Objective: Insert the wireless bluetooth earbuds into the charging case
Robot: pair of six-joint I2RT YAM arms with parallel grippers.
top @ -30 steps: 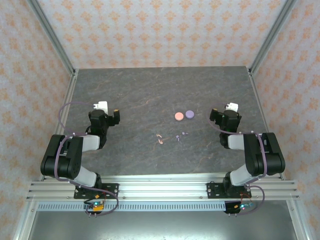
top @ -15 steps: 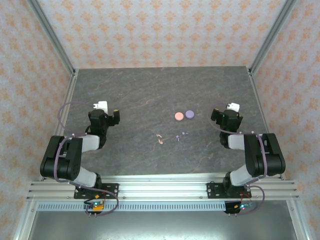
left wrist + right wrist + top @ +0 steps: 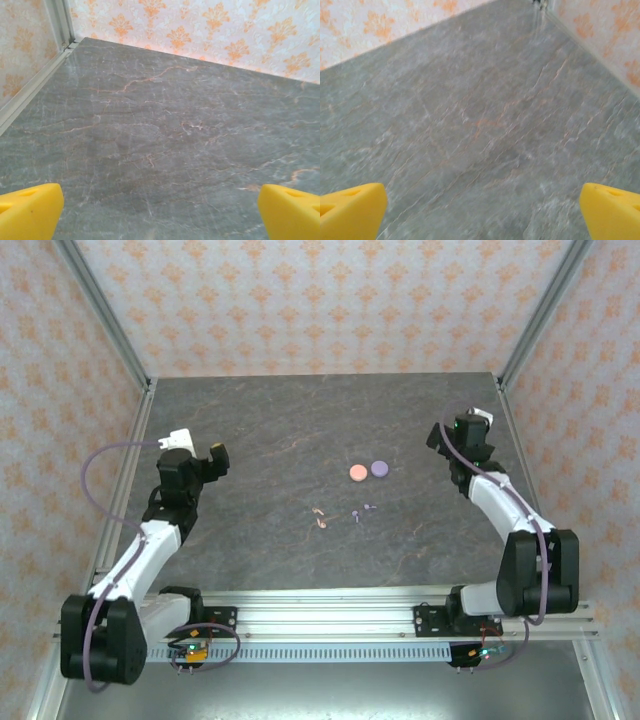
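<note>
Mid-table: earbuds [image 3: 320, 516] between left claw [image 3: 160, 212], right claw [image 3: 482, 212]; well apart.

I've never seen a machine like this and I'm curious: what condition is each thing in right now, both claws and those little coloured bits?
left gripper: open, empty, over bare table.
right gripper: open, empty.
pink case: lying flat, looks shut.
lilac case: lying flat beside the pink one, looks shut.
pink earbuds: loose on the table, outside the cases.
lilac earbuds: loose on the table, outside the cases.
</note>
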